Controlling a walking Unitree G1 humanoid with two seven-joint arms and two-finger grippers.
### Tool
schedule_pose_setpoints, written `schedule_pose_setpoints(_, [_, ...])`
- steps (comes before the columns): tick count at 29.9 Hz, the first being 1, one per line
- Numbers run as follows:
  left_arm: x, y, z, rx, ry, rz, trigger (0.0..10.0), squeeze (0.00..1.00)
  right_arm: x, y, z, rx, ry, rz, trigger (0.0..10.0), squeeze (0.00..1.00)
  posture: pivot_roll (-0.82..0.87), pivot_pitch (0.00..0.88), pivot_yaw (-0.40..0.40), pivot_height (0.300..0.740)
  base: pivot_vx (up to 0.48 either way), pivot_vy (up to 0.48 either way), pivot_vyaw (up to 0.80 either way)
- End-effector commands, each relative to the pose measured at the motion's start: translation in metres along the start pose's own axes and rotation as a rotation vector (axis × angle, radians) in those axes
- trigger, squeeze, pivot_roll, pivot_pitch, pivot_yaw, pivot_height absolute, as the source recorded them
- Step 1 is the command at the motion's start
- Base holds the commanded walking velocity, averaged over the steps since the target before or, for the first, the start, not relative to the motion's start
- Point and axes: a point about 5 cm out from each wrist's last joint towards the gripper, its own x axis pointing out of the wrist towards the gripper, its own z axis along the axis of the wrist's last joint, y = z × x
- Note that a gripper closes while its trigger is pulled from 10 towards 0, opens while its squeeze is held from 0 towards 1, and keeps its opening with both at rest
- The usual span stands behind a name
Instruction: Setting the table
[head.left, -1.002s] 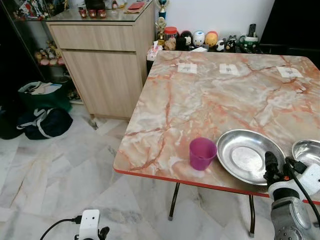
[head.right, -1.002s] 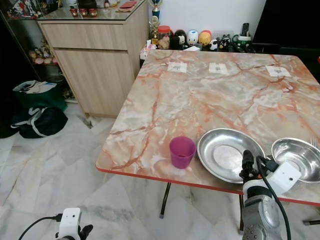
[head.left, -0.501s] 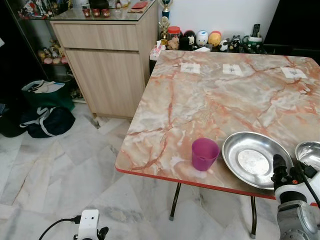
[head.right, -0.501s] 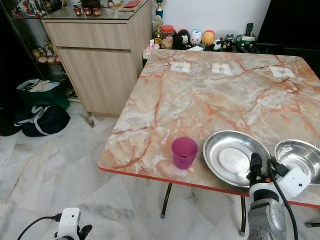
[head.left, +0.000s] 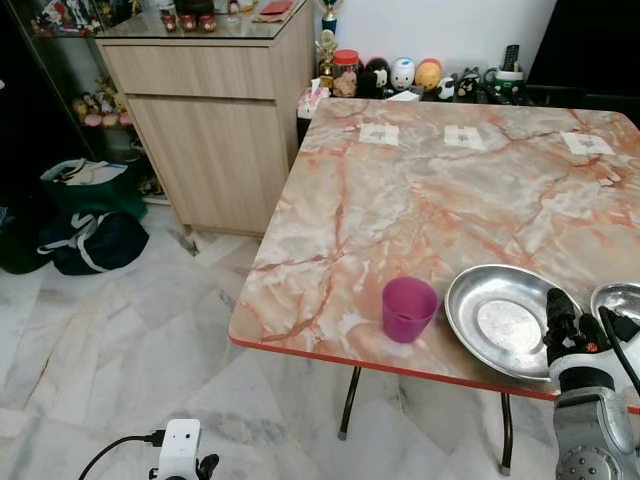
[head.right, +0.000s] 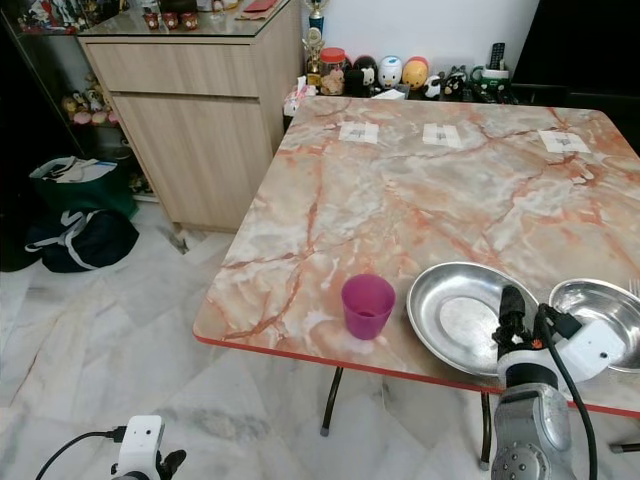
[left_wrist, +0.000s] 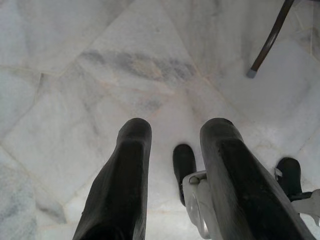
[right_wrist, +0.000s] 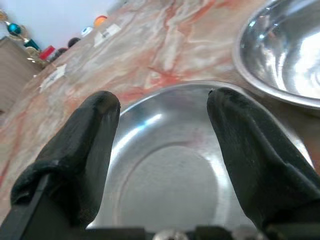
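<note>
A marble-patterned table (head.left: 420, 200) with a red edge fills the centre and right of the head views. Near its front edge, toward the lower right of the frame, a purple plastic cup (head.left: 408, 308) stands upright, and just beside it, to the right, lies a round stainless-steel plate (head.left: 498, 318). A second steel dish (head.right: 590, 305) rests next to the plate, at the right border. Three small white cards (head.left: 379, 133) are laid in a row along the far side of the table.

The right gripper (right_wrist: 162, 135) is held at the plate's near rim, in the lower right of the head views; in the right wrist view its two black fingers (right_wrist: 85, 145) are spread wide, with the plate's shiny well seen between them and nothing held. The left gripper (left_wrist: 175, 165) hangs low over the white marble floor (left_wrist: 75, 75), fingers parted and empty.

The step in hand is judged to be a move of the open right gripper away from the released plate, toward the second dish. Both fingers are best kept clear of the lip, since the steel is thin and slick. The move should be made gently, so that the plate is not pushed into the cup or the neighbouring dish.
</note>
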Motion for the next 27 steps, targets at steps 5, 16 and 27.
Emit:
schedule_pose_setpoints(5, [-0.001, 0.003, -0.003, 0.032, 0.021, 0.003, 10.0, 0.00, -0.017, -0.015, 0.009, 0.012, -0.027, -0.059, 10.0, 0.00, -0.08, 0.053, 0.032, 0.740, 0.000, 0.000, 0.00])
schedule_pose_setpoints(16, [-0.001, 0.003, -0.002, 0.042, 0.019, -0.001, 10.0, 0.00, -0.027, -0.040, 0.007, 0.056, -0.001, -0.144, 10.0, 0.00, -0.09, 0.053, 0.034, 0.740, 0.000, 0.000, 0.00])
schedule_pose_setpoints(27, [0.000, 0.002, -0.002, 0.047, 0.020, -0.001, 10.0, 0.00, -0.014, -0.041, -0.004, 0.037, 0.098, -0.122, 10.0, 0.00, -0.07, 0.048, 0.029, 0.740, 0.000, 0.000, 0.00])
